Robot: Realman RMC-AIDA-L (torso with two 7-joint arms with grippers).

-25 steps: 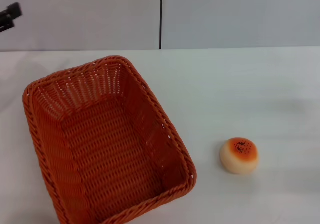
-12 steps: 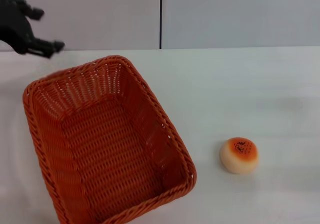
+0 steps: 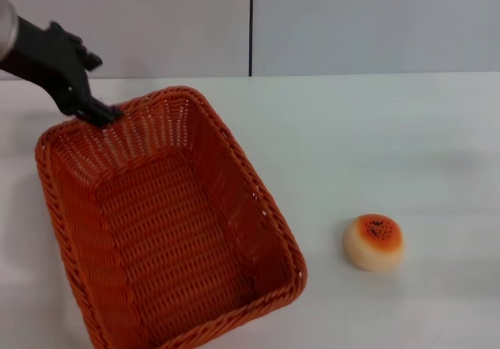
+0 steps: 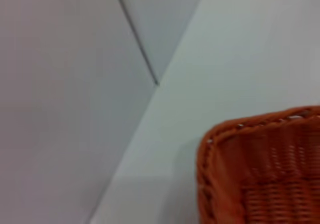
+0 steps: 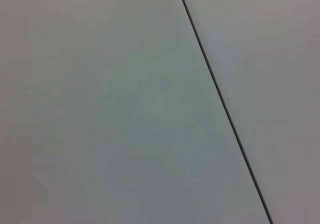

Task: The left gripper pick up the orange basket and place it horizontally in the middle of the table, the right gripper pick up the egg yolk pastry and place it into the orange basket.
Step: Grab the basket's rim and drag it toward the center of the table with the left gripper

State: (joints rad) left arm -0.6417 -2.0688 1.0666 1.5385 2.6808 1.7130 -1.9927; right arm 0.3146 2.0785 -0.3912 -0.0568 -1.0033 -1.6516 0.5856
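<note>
The orange basket (image 3: pixel 234 179) lies at an angle on the left half of the white table (image 3: pixel 375 130), one short end pointing to the far left. My left gripper (image 3: pixel 101 88) comes in from the upper left, open, with its lower fingertip (image 3: pixel 107 115) at the basket's far-left rim. The left wrist view shows a corner of the basket (image 4: pixel 260 174) on the table. The egg yolk pastry (image 3: pixel 373 241) sits alone on the table to the right of the basket. My right gripper is out of view.
A pale wall with a dark vertical seam (image 3: pixel 251 25) stands behind the table. The right wrist view shows only plain pale surfaces and a dark seam (image 5: pixel 220 98).
My left gripper has swung in from the upper-left corner and come down to the basket's far-left rim. Basket and pastry have not moved.
</note>
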